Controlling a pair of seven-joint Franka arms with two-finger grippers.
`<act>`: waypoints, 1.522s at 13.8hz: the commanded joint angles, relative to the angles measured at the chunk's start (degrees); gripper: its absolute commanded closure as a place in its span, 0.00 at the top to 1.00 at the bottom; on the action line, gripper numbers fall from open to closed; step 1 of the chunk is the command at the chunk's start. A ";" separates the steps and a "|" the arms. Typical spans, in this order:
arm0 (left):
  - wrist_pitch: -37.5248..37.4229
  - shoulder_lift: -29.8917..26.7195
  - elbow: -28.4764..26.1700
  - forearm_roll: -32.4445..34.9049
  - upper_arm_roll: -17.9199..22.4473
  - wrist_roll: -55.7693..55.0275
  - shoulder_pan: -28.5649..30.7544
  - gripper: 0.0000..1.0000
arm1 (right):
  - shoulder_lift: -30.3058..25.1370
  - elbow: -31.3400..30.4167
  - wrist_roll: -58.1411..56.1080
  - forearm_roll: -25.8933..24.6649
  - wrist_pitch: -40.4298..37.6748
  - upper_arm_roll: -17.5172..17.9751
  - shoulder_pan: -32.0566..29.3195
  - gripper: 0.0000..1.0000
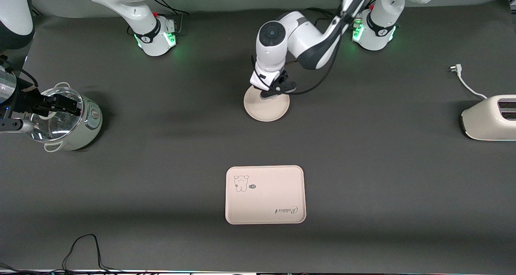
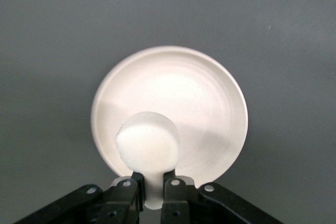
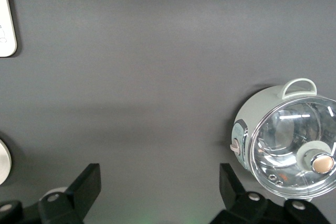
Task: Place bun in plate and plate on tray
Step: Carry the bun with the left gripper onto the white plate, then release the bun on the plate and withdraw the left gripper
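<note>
Tray (image 1: 265, 194) lies nearest camera. My left gripper (image 2: 153, 190) pinches bun (image 2: 148, 144) over plate (image 2: 210, 103); lower centrally, then release. My right gripper (image 3: 157, 192) waits, seemingly spread, near cooker (image 3: 286, 140).

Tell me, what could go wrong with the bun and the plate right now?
1. The left gripper holds the bun roughly over the plate's middle. Dropped there, the round bun might roll off onto the table.
2. The tray lies apart from the plate, nearer the front camera. On the way there, a tilted plate could spill the bun.
3. The right gripper hangs open near the cooker; a careless swing might knock it.
</note>
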 commanded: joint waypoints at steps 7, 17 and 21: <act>12.78 8.99 -0.89 0.28 1.19 -6.48 -4.84 0.70 | -0.34 -0.21 0.43 -1.45 -0.36 -0.08 0.44 1.00; -15.93 -6.13 6.30 1.33 5.23 9.11 9.62 1.00 | -0.87 -0.56 0.96 -1.45 -0.45 -0.08 2.10 1.00; -23.68 -7.19 11.05 1.25 5.32 28.37 24.83 1.00 | -2.27 -1.79 1.84 -1.01 -0.71 0.01 8.07 1.00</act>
